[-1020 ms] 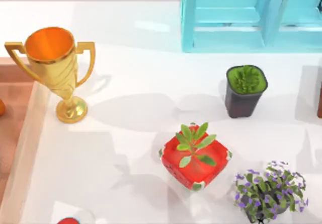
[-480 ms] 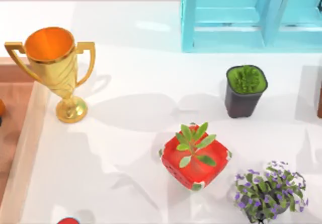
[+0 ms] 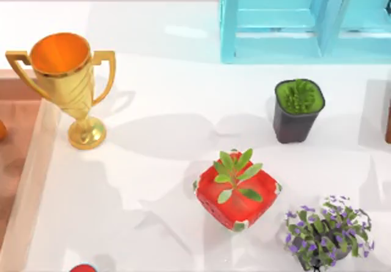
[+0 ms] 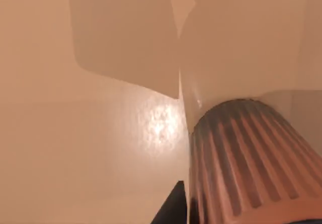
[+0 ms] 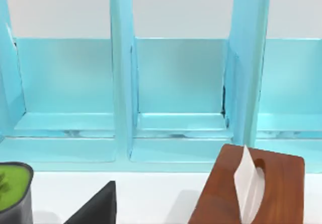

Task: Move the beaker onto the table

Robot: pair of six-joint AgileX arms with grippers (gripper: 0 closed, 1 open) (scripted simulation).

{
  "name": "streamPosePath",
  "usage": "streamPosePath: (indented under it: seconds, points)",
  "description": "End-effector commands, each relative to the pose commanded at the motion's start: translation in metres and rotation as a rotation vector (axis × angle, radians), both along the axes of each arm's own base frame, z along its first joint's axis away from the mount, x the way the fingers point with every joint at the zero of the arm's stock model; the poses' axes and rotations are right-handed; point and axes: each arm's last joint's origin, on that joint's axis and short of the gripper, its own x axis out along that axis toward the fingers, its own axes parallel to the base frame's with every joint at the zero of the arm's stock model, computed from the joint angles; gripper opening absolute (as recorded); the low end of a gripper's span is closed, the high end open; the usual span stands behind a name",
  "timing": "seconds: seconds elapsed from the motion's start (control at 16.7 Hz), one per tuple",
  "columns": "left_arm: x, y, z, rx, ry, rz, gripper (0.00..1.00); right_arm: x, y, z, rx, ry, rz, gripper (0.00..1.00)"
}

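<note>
Beaker (image 4: 241,163), the small round dusty-pink-brown ribbed cup, looms close in your left wrist view, its ribs and long axis tilted across the frame above a glossy beige surface. You cannot tell whether either hand is spread or pinching. On the glossy white table (image 3: 159,101) stand a gold trophy cup (image 3: 67,82) and a dark grey square plant pot (image 3: 297,110).

No text, label, brand, number or sign can be read on anything in the three views.
</note>
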Motion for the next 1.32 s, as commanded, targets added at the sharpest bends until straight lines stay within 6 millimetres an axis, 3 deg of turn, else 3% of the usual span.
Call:
streamPosePath:
  seconds: [0.3, 0.36, 0.96, 1.2, 1.32]
  points:
    - [0.000, 0.000, 0.000, 0.000, 0.000, 0.000, 0.02, 0.000, 0.000, 0.000, 0.000, 0.000, 0.000, 1.00]
    - [0.000, 0.000, 0.000, 0.000, 0.000, 0.000, 0.00, 0.000, 0.000, 0.000, 0.000, 0.000, 0.000, 1.00]
    - [0.002, 0.000, 0.005, 0.005, -0.021, 0.008, 0.00, 0.000, 0.000, 0.000, 0.000, 0.000, 0.000, 1.00]
    - [0.017, -0.002, 0.036, 0.022, -0.126, 0.080, 0.00, 0.000, 0.000, 0.000, 0.000, 0.000, 0.000, 1.00]
    - [0.022, -0.016, 0.056, 0.018, -0.147, 0.098, 0.00, 0.000, 0.000, 0.000, 0.000, 0.000, 0.000, 1.00]
